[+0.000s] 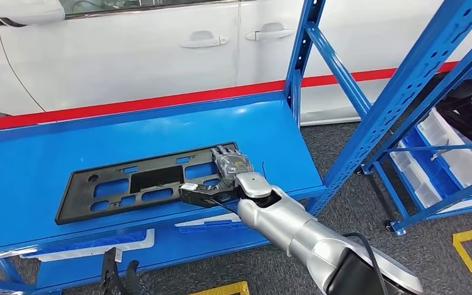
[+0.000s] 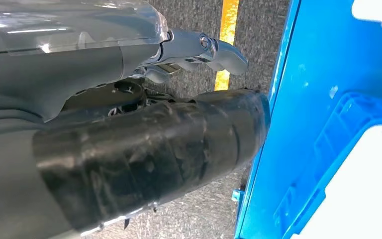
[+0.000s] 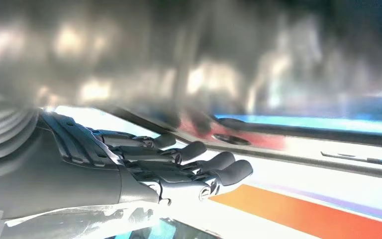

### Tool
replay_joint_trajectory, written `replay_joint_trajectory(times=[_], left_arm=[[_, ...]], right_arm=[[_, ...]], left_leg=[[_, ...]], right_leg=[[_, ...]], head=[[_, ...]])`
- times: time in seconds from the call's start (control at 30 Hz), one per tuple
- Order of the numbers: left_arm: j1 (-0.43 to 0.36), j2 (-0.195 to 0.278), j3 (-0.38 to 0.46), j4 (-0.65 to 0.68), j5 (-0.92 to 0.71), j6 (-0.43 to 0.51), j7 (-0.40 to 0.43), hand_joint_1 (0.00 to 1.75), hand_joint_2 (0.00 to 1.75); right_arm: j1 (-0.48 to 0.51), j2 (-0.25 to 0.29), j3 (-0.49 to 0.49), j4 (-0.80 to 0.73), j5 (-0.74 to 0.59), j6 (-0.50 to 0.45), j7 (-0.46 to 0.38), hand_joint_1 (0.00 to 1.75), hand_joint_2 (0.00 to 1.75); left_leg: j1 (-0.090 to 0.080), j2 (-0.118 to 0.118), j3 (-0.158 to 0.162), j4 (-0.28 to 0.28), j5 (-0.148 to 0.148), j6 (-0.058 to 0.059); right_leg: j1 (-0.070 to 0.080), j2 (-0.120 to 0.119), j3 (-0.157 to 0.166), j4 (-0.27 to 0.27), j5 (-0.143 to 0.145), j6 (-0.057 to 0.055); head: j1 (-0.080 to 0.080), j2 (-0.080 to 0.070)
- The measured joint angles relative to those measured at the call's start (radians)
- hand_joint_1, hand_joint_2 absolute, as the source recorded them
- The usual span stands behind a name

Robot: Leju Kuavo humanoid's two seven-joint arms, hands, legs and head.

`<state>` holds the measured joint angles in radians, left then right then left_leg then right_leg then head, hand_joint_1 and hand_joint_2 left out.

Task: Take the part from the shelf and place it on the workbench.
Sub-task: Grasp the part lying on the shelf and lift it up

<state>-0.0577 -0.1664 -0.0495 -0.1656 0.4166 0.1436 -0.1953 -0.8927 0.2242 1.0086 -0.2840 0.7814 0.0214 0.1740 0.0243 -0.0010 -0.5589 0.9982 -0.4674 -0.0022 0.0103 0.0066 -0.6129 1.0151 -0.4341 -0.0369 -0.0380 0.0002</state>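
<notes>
The part (image 1: 129, 184) is a long flat black plastic frame with several cut-outs, lying flat on the blue shelf surface (image 1: 37, 153). My right hand (image 1: 230, 169) is at the part's right end. Its fingers lie flat on top and its thumb runs along the front edge, so it grips that end. In the right wrist view the right hand (image 3: 169, 164) has its fingers stretched out straight, and the background is blurred. My left hand (image 2: 144, 139), its thumb wrapped in black tape, hangs low beside a blue bin (image 2: 338, 124) and holds nothing.
A white car (image 1: 129, 49) stands right behind the shelf. Blue rack uprights and braces (image 1: 405, 92) rise to the right of my right arm. White and blue bins (image 1: 442, 147) sit low at the far right. Yellow tape (image 1: 467, 246) marks the grey floor.
</notes>
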Motion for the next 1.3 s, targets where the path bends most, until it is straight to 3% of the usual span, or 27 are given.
replay_joint_trajectory(times=[0.03, 0.1, 0.2, 0.47, 0.5, 0.57, 0.6, 0.63, 0.7, 1.03, 1.17, 1.3], left_arm=[[-0.001, 0.000, 0.000, 0.000, 0.000, 0.000, -0.001, 0.00, 0.00], [-0.003, 0.000, 0.000, 0.000, 0.000, 0.001, -0.002, 0.00, 0.00], [-0.004, 0.000, 0.000, 0.000, 0.001, 0.002, -0.003, 0.00, 0.00], [-0.002, 0.001, 0.000, 0.000, 0.012, 0.003, -0.001, 0.00, 0.00], [-0.001, 0.001, 0.000, 0.000, 0.014, 0.003, 0.001, 0.00, 0.00], [0.000, 0.001, 0.000, 0.000, 0.014, 0.002, 0.003, 0.00, 0.00], [0.000, 0.001, 0.000, 0.000, 0.014, 0.002, 0.003, 0.00, 0.00], [0.000, 0.001, 0.000, 0.000, 0.014, 0.001, 0.003, 0.00, 0.00], [0.000, 0.001, 0.000, 0.000, 0.014, 0.000, 0.002, 0.00, 0.00], [0.002, 0.001, 0.000, 0.000, 0.014, 0.000, 0.000, 0.00, 0.00], [0.003, 0.001, 0.000, 0.000, 0.014, -0.002, -0.001, 0.00, 0.00], [0.003, 0.001, 0.000, 0.000, 0.012, -0.004, -0.002, 0.00, 0.00]], right_arm=[[0.001, 0.001, -0.001, -0.001, 0.000, 0.001, 0.000, 1.75, 1.75], [0.003, 0.001, -0.003, -0.002, -0.001, 0.007, -0.009, 1.75, 1.75], [0.002, 0.001, -0.009, -0.002, -0.003, 0.015, -0.023, 1.75, 1.75], [0.003, 0.001, -0.028, -0.001, -0.004, 0.017, -0.028, 1.72, 1.75], [0.003, 0.001, -0.029, -0.001, -0.003, 0.018, -0.028, 1.53, 1.75], [0.004, 0.000, -0.030, 0.000, -0.003, 0.018, -0.028, 0.66, 1.75], [0.004, 0.000, -0.031, 0.000, -0.003, 0.017, -0.028, 0.22, 1.31], [0.004, 0.000, -0.033, 0.000, -0.003, 0.016, -0.028, 0.00, 0.87], [0.003, -0.001, -0.036, 0.000, -0.003, 0.013, -0.029, 0.00, 0.00], [0.004, -0.001, -0.049, 0.000, -0.004, -0.004, -0.036, 0.00, 0.00], [0.006, -0.001, -0.050, 0.000, -0.003, -0.007, -0.044, 0.00, 1.75], [0.006, -0.001, -0.051, 0.000, 0.000, -0.021, -0.055, 0.00, 0.00]], left_leg=[[-0.001, 0.001, 0.008, -0.007, 0.005, 0.007], [-0.001, 0.003, 0.023, -0.020, 0.008, 0.018], [0.001, 0.003, 0.031, -0.029, 0.003, 0.007], [0.002, 0.004, 0.032, -0.030, 0.004, -0.003], [0.002, 0.004, 0.032, -0.030, 0.004, -0.004], [0.002, 0.004, 0.032, -0.030, 0.004, -0.005], [0.002, 0.004, 0.032, -0.030, 0.004, -0.005], [0.002, 0.004, 0.032, -0.030, 0.005, -0.006], [0.001, 0.004, 0.031, -0.030, 0.005, -0.006], [-0.001, 0.004, 0.028, -0.028, 0.003, -0.007], [-0.001, 0.004, 0.027, -0.027, 0.002, -0.007], [-0.001, 0.004, 0.027, -0.027, 0.002, -0.007]], right_leg=[[-0.002, 0.000, 0.010, -0.012, 0.002, 0.006], [-0.004, 0.000, 0.024, -0.027, 0.005, 0.017], [-0.001, -0.001, 0.026, -0.022, -0.001, 0.010], [0.000, -0.001, 0.024, -0.014, -0.003, 0.004], [0.000, -0.001, 0.024, -0.014, -0.002, 0.004], [0.000, -0.001, 0.024, -0.014, -0.002, 0.003], [0.000, -0.001, 0.024, -0.014, -0.002, 0.003], [0.000, -0.001, 0.024, -0.014, -0.002, 0.003], [-0.001, -0.001, 0.024, -0.014, -0.002, 0.003], [-0.003, -0.001, 0.022, -0.015, -0.002, 0.003], [-0.003, -0.001, 0.021, -0.015, -0.002, 0.003], [-0.003, -0.001, 0.021, -0.015, -0.002, 0.003]], head=[[0.000, 0.000], [-0.001, 0.000], [-0.002, 0.000], [-0.002, 0.000], [-0.002, 0.000], [-0.002, 0.000], [-0.002, 0.000], [-0.002, 0.000], [-0.001, 0.000], [-0.001, 0.000], [-0.002, 0.000], [-0.002, 0.000]])
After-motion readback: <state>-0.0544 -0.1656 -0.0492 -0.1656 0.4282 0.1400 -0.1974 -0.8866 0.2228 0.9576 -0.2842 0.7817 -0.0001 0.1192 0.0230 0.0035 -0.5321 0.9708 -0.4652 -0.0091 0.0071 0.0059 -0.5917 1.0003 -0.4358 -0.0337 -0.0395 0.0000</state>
